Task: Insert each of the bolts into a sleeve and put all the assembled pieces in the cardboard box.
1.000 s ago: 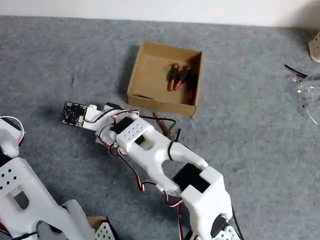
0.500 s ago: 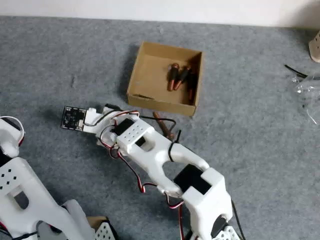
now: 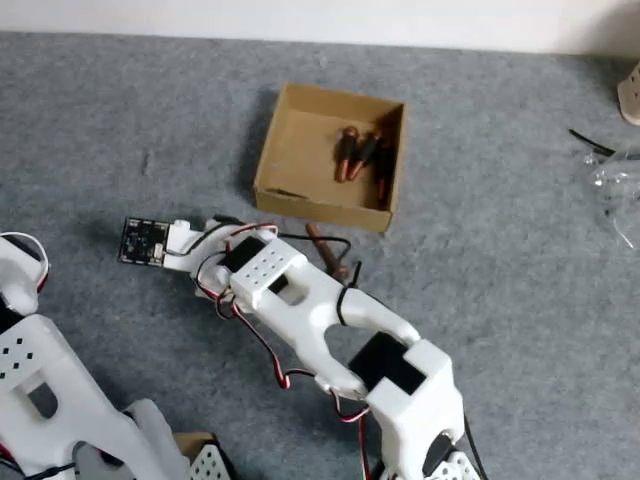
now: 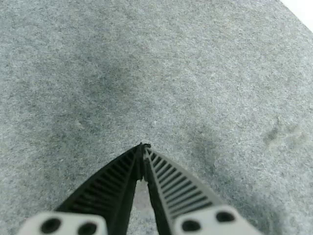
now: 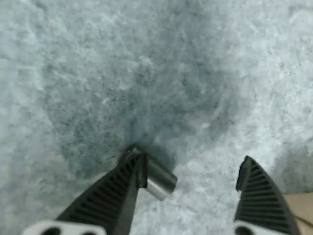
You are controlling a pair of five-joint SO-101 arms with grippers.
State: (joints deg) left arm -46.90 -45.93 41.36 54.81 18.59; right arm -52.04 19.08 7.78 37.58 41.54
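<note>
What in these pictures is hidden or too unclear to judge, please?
High view: the brown piece beside the cardboard box is partly covered by an arm and its cables, so bolt alone or assembled is unclear.
High view: the pieces in the box overlap and are too small to count surely.
Right wrist view: one end of the metal cylinder lies behind a finger of the right gripper.
</note>
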